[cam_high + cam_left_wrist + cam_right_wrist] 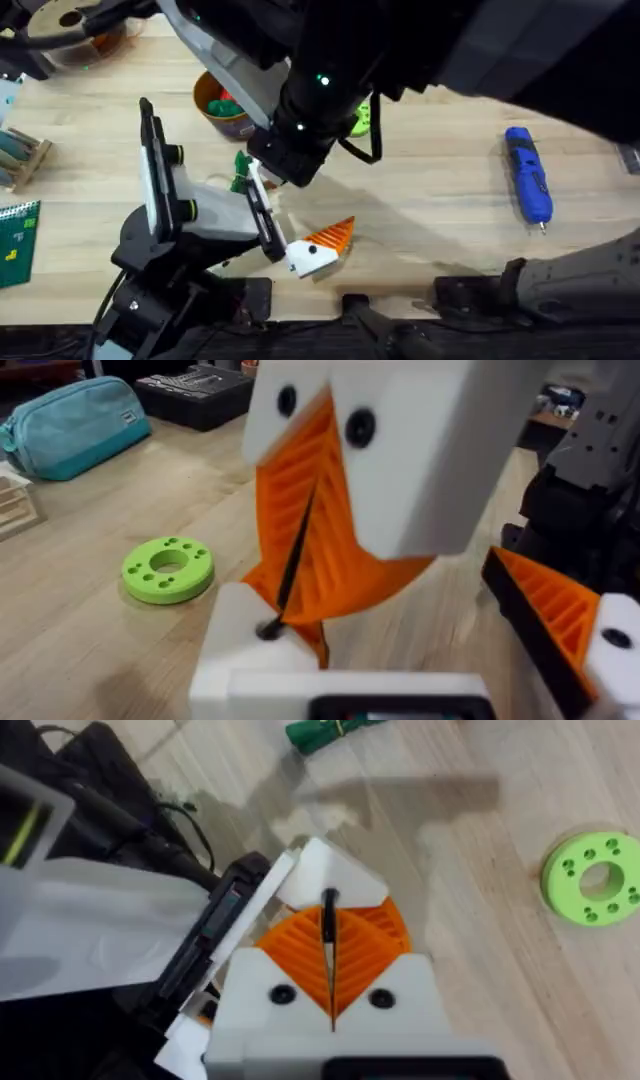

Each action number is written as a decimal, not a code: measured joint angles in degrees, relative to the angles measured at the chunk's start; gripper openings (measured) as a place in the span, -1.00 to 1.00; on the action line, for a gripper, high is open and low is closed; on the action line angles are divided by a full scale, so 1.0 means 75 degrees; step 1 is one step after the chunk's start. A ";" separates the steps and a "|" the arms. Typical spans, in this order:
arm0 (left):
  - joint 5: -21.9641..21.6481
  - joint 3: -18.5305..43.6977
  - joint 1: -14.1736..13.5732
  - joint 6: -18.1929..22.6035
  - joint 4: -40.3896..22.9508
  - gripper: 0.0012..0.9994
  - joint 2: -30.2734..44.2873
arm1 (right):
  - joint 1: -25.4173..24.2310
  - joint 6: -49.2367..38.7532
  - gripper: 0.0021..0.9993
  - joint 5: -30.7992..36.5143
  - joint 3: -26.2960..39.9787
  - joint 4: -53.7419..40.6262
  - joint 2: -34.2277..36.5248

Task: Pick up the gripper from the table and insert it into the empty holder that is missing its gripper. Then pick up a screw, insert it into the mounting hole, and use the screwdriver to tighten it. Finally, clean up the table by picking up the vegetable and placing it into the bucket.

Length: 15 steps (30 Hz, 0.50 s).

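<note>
My right tool (330,982) presses its orange ribbed pads shut at the white blocky holder (312,258) in the lower centre, likely seating the small orange wedge gripper (333,237); my left tool's (300,590) pads are wide apart

Right end effector (330,982) (fingers together)

light wood plank tabletop (440,190) under even overhead light with soft shadows, teal zip pouch (70,425) and black case (195,395) at far edge, green spiral notebook (15,240) and small wooden rack (20,155) on left side
</note>
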 joint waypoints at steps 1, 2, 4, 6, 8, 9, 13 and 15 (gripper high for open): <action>-0.0021 0.0000 0.0000 0.0000 0.0000 0.98 0.0000 | 0.0000 0.0000 -0.99 0.0003 0.0000 0.0030 0.0000; -0.0046 0.0000 0.0000 0.0000 0.0000 0.98 0.0000 | 0.0000 0.0000 -0.99 0.0003 0.0000 0.0067 0.0000; -0.0082 0.0000 0.0014 -0.0003 0.0000 0.98 0.0000 | 0.0000 0.0000 -0.99 0.0003 0.0000 0.0132 0.0000; -0.0115 0.0000 0.0015 -0.0003 0.0003 0.98 0.0000 | 0.0000 0.0003 -0.99 0.0003 0.0000 0.0171 0.0000; -0.0135 0.0000 0.0015 -0.0003 0.0003 0.98 0.0000 | 0.0000 0.0030 -0.99 0.0033 0.0000 0.0200 0.0000; -0.0135 0.0000 0.0015 -0.0006 0.0003 0.98 0.0000 | 0.0000 0.0094 -0.99 0.0120 0.0000 0.0220 0.0000; -0.0129 0.0000 0.0015 -0.0030 0.0003 0.98 0.0000 | 0.0000 0.0171 -0.99 0.0181 0.0003 0.0330 0.0000; -0.0126 0.0000 0.0015 -0.0041 0.0003 0.98 0.0000 | 0.0000 0.0204 -0.99 0.0186 0.0003 0.0443 0.0000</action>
